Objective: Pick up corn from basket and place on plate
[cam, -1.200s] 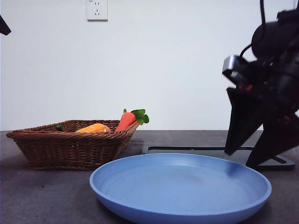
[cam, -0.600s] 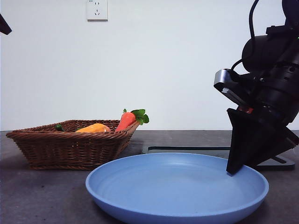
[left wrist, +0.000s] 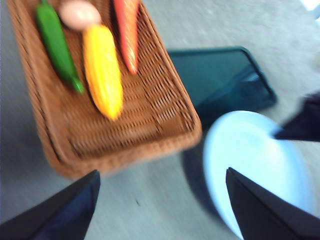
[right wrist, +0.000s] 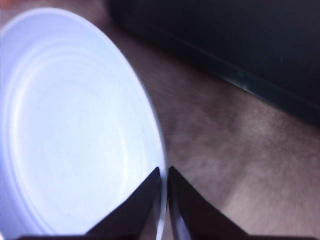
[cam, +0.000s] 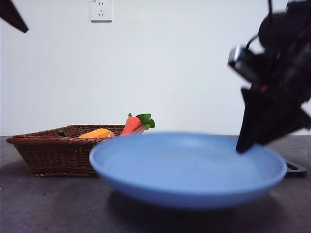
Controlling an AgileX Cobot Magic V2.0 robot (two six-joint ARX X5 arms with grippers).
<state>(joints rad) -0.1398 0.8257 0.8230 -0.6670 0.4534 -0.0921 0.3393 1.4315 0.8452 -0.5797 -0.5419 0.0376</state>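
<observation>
- Far left of the plate (cam: 187, 170), high in the front view's corner, only a black tip of the left gripper (left wrist: 160, 210) shows; its wrist camera looks down between two jaws standing wide apart, holding nothing.
- Left of the plate stands the basket (cam: 53, 153): brown woven wicker, shallow, sides slanted, weave coarse and ribbed.
- Corn (left wrist: 102, 70) lies flat on the basket floor: smooth yellow-orange cob, tapered at one end, long axis running along the basket's length.
- Beside the corn lie a glossy green pepper (left wrist: 57, 45), a pinkish egg (left wrist: 80, 13) touching the cob's blunt end, and a carrot (cam: 130, 125) with green leaves leaning over the basket rim toward the plate.
- Plate: round, shallow, light-blue plastic, raised rim. It hangs clear of the table, tilted, with its shadow beneath, just beside the basket.
- At the plate's right edge, the right gripper (right wrist: 164, 200) pinches the rim, jaws nearly together with the thin lip between them.
- Behind the plate, a flat black tray (left wrist: 220, 80) lies on the grey table (cam: 48, 204).
- Judgement: the left gripper is the nearer to the corn, which lies ahead of and below it; a grasp across the cob's narrow width looks most workable, the neighbours being close. Corn not yet picked.
</observation>
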